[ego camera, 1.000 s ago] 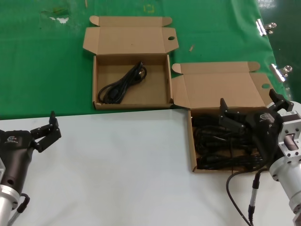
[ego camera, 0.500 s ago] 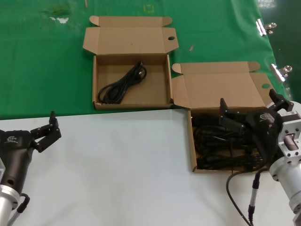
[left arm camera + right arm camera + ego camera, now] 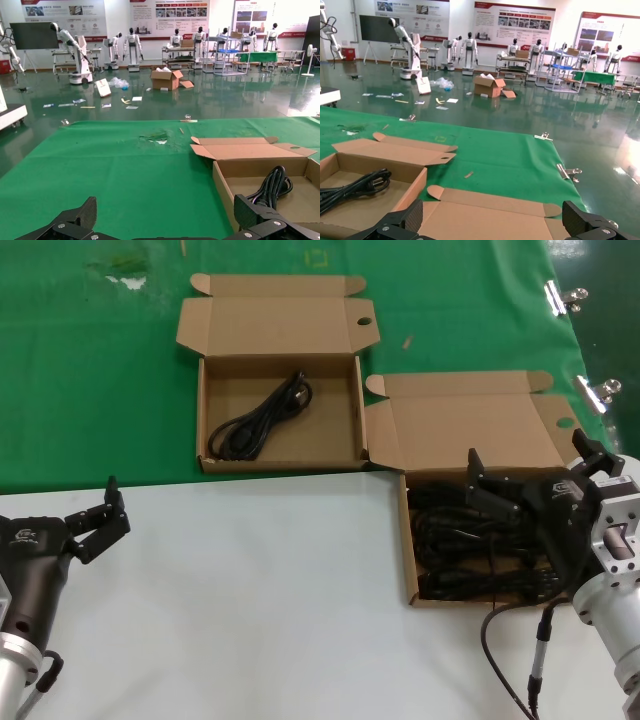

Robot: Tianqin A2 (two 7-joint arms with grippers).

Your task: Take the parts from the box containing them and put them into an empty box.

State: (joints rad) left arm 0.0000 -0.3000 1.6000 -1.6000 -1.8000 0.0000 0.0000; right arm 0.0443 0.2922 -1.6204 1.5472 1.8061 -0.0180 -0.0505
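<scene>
The right end effector (image 3: 478,483), fingers spread wide and holding nothing, hovers at lower right over the box of cables (image 3: 404,540), one of two boxes, above its tangled pile of cables (image 3: 470,550). The left end effector (image 3: 100,517), also wide open and empty, sits at lower left over the white counter (image 3: 250,610). The other box (image 3: 204,420), at upper centre, holds one cable (image 3: 258,420).

Glossy dark floor (image 3: 150,100), poster-lined wall (image 3: 510,22), scattered cardboard boxes (image 3: 490,86).
</scene>
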